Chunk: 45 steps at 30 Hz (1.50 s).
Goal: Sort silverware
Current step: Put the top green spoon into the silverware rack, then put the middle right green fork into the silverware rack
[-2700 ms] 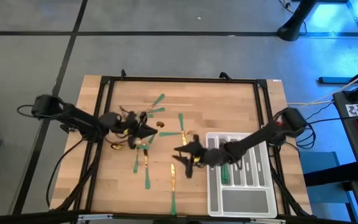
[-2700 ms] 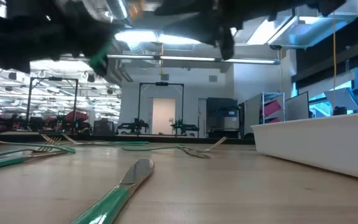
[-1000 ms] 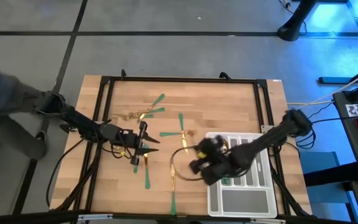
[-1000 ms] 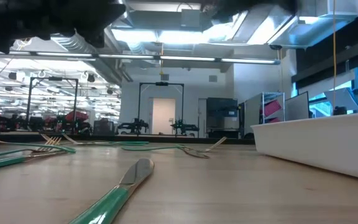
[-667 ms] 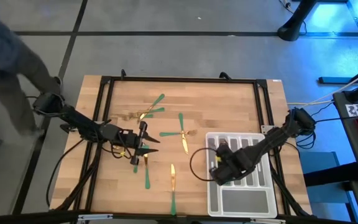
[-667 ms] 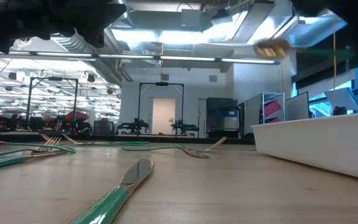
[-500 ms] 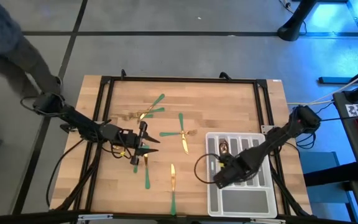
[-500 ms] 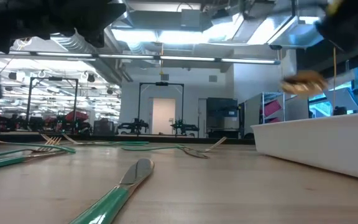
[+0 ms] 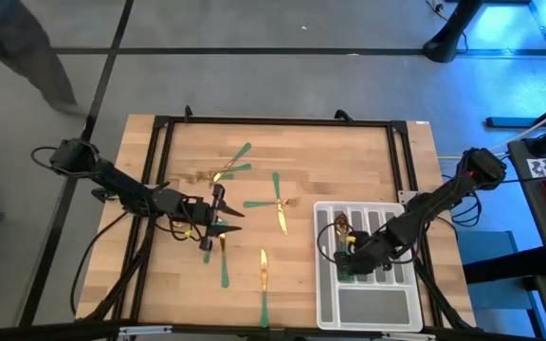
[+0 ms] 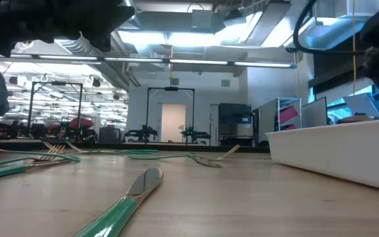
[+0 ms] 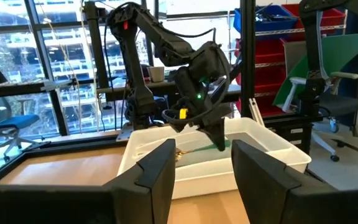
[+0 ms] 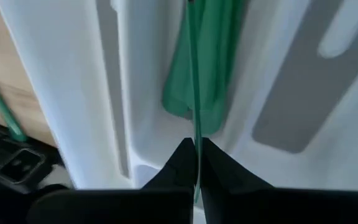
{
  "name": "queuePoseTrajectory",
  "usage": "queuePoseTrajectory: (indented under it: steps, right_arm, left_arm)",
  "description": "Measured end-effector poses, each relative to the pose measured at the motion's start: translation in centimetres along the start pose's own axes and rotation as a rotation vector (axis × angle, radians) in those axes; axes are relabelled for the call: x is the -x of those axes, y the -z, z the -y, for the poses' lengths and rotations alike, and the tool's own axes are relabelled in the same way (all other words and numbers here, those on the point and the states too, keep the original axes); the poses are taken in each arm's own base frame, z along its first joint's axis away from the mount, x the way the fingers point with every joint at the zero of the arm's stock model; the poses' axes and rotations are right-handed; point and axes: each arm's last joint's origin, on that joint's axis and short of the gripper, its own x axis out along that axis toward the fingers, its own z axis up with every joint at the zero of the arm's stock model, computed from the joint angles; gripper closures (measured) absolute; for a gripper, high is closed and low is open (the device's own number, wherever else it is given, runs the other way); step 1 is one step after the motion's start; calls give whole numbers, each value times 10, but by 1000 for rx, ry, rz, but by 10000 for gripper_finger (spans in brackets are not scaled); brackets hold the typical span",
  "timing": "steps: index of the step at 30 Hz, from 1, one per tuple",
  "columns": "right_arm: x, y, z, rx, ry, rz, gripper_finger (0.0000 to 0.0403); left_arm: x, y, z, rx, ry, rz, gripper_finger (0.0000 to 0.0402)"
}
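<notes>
Silverware with gold heads and green handles lies scattered on the wooden table: forks [image 9: 236, 161], a knife [image 9: 263, 270] and others; the low view shows the knife [image 10: 125, 201] close by. My right gripper [image 9: 351, 256] hovers over the pale tray [image 9: 368, 313], shut on a spoon [image 9: 341, 227] above the tray's left narrow slot, where other green handles [image 12: 211, 74] lie. My left gripper [image 9: 219, 220] is left of centre over the table, open [image 11: 201, 165], with nothing between its fingers. My right gripper pinches the spoon's slim green handle [image 12: 194, 134] between its two fingertips, seen edge-on. The fingers come from above, slanting down into the tray. The spoon lies along the slot, gold head toward the table's far edge. Whether it touches the tray, I cannot tell.
The tray's white wall [image 10: 334, 151] rises at the right of the low view. Black frame rails [image 9: 273, 121] border the table. A person [image 9: 27, 38] is beyond the table's far left corner.
My right gripper has carried the spoon toward the table's right edge, from over the wood beside the tray to over the tray's slots, and has gone down, having closed. A person has moved past the table's far left corner.
</notes>
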Motion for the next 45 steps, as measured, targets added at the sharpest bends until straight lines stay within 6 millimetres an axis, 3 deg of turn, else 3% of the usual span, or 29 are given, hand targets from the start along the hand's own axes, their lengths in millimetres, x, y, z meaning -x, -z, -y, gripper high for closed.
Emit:
queuePoseTrajectory:
  steps: [14,23,29,33,36,41,45]
  right_arm:
    - [-6,-4,7,-56,1,-14,387]
    - [4,-9,1,31,-81,42,273]
    - [39,-1,-8,84,-164,130,233]
    - [63,8,-32,260,-271,360,231]
    - [65,18,-62,442,-398,593,231]
    - [41,30,-115,775,-389,779,231]
    - [8,12,-147,919,-251,824,230]
  left_arm:
    - [0,2,0,-17,4,-26,254]
    - [0,2,0,-5,3,-22,254]
    - [0,3,1,9,5,-36,254]
    - [3,18,8,-142,64,-185,254]
    - [6,26,13,-184,109,-271,254]
    - [9,28,23,-207,162,-286,254]
    - [9,26,23,-176,126,-278,254]
